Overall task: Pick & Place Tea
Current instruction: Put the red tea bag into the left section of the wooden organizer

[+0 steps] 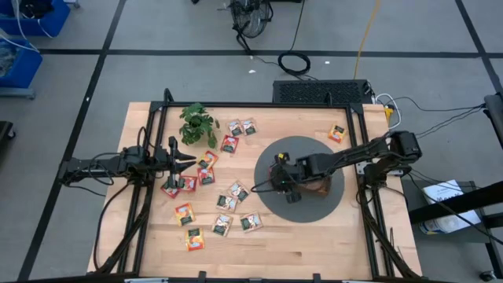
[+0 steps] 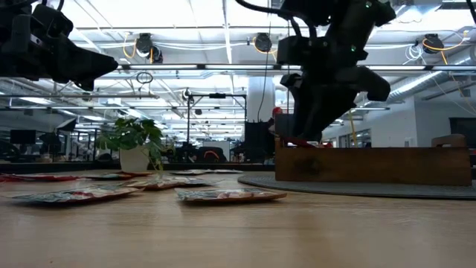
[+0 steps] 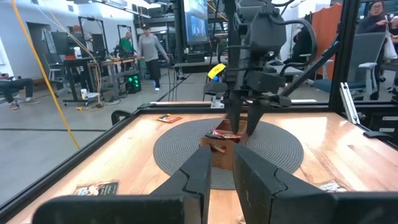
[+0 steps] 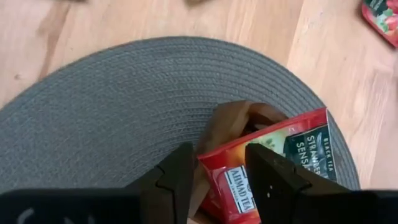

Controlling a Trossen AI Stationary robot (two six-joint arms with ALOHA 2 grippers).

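Observation:
A red tea sachet (image 4: 298, 143) lies tilted across the open end compartment of the brown wooden tray (image 4: 233, 121), which stands on a round grey mat (image 1: 302, 157). My right gripper (image 4: 219, 152) slants down over the sachet's near corner. It is open, and part of the sachet shows in the gap between the fingers. The left wrist view shows the same gripper (image 3: 244, 127) right above that sachet (image 3: 219, 132). My left gripper (image 1: 189, 159) waits level at the table's left, its fingers a narrow gap apart, nothing between them. Several more sachets (image 1: 206, 174) lie flat on the wood. My right gripper's fingers (image 4: 267, 177) stand over the red sachet's face, which runs on past and behind one finger. I cannot tell whether the fingertips touch it.
A small potted plant (image 1: 196, 123) stands at the far left. One orange sachet (image 1: 337, 134) lies alone at the far right. Black frame rails (image 1: 364, 196) run along the table's sides. Bare wood shows along the near edge (image 1: 314, 251).

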